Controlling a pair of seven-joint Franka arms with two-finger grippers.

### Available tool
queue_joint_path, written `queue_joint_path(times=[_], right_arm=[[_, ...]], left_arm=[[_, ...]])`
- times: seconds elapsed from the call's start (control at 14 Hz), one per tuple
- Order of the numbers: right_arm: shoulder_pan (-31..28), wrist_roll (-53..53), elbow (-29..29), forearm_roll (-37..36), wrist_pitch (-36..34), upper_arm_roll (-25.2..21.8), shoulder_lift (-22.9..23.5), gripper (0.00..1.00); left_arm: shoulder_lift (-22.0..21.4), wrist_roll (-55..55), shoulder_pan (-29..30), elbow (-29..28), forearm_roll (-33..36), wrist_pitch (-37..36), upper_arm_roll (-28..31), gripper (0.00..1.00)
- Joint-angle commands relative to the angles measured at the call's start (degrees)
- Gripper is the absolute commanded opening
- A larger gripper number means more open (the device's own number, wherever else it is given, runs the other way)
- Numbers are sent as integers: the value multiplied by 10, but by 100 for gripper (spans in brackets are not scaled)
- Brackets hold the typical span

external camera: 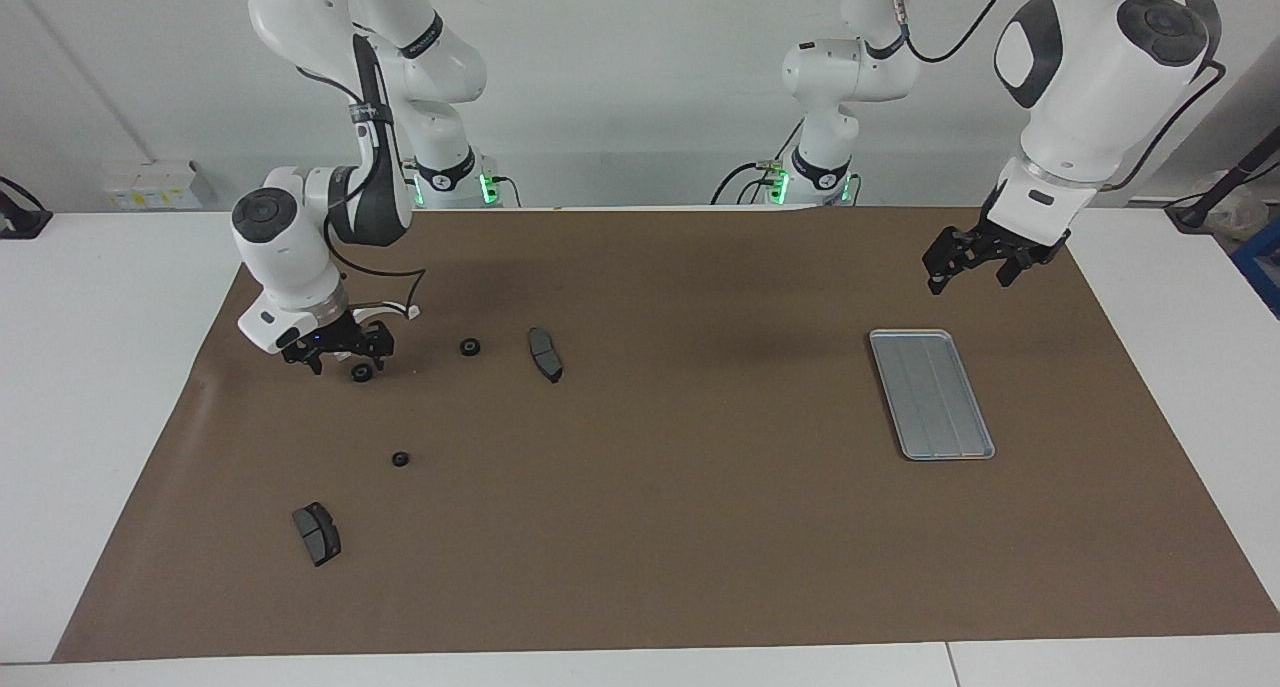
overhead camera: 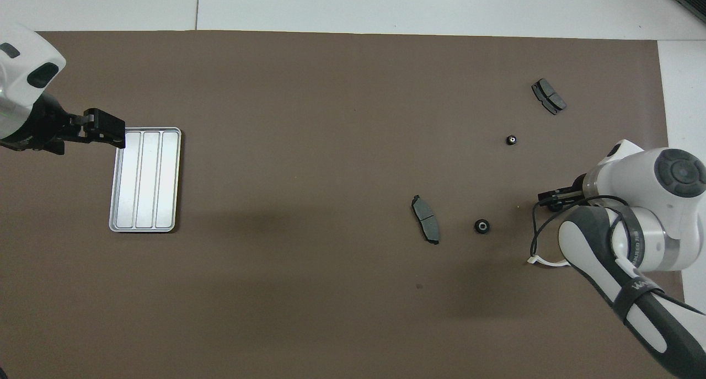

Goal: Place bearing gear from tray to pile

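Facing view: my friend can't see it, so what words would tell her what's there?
The right tool hangs open just above a small black bearing gear on the brown mat, near two more gears and two dark brake pads. The left tool waits, open, above the mat near the bare grey tray.

The tray (external camera: 932, 395) was silver-grey with lengthwise grooves. The mat (external camera: 680, 527) was plain brown, the surface (external camera: 90, 367) white. Pads (external camera: 545, 354) were dark grey, gears (external camera: 469, 347) black.
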Motion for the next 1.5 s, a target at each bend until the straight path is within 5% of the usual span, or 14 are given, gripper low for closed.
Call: queue_joint_path(times=[0.0,0.21,0.71,1.07,1.43], right_arm=[[31,52,34,27,-64,5,-32,100],[80,133,87,29,-132,5,-63,100],[130,193,307,32,-310,5,-52,100],[127,180,330,33,-379,4,-55,100],[126,180,311,34,-377,2,-64,100]], left_arm=[[-17,-10,-6,-22,15,13,2,100],[-17,-10,-6,-22,14,13,2,100],[-18,-6,-4,-22,14,15,0,100],[-17,-2,-1,-23,13,21,0,100],[-17,0,2,-26,10,31,-1,100]])
